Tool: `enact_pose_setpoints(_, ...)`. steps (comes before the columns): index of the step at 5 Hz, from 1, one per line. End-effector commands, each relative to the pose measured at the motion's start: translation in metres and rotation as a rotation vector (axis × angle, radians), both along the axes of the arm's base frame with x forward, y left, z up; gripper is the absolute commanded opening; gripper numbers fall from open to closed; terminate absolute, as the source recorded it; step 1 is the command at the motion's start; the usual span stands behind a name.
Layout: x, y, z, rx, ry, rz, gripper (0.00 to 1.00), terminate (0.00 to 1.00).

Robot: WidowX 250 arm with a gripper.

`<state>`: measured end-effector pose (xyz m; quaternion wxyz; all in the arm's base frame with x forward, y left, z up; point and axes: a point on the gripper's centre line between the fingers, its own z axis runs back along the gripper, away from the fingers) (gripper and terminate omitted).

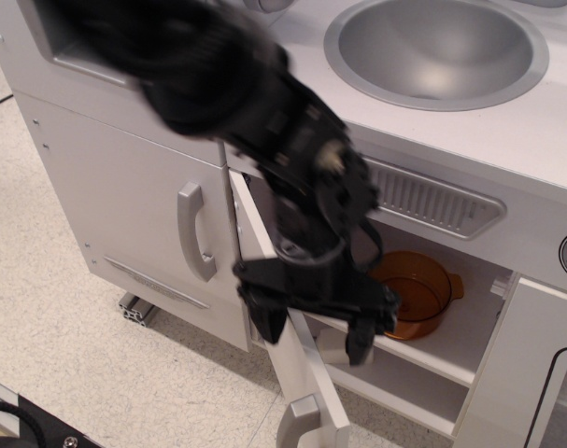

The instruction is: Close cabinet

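The cabinet (423, 366) is the white compartment under the sink, with two white inner shelves. Its wide white door (313, 381) stands about half open, swung out toward the camera on its left hinges, and I see it edge-on. The grey bar handle (295, 425) shows at the door's outer end. My black gripper (313, 329) is open, with one finger (264, 322) left of the door's top edge and the other (362, 338) right of it. The arm hides the hinges and the left part of the shelves.
An orange pot (421, 291) sits on the upper shelf and a white bottle (332, 347) lies on the lower one. A taller door with a curved grey handle (193, 233) is at the left. A windowed door (545, 369) is at the right. The sink (437, 47) is above.
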<state>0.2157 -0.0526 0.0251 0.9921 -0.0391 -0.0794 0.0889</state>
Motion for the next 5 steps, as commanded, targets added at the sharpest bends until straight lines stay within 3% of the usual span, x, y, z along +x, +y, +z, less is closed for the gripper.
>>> enact_pose_setpoints(1, -0.034, 0.064, 0.029, 0.049, -0.001, -0.054, 1.0, 0.0)
enact_pose_setpoints(2, -0.037, 0.091, 0.005, 0.124, -0.001, -0.074, 1.0, 0.0)
enact_pose_setpoints(3, -0.028, 0.094, -0.02, 0.141, -0.001, -0.072, 1.0, 0.0)
enact_pose_setpoints(5, -0.005, 0.067, -0.054, 0.151, -0.007, -0.034, 1.0, 0.0)
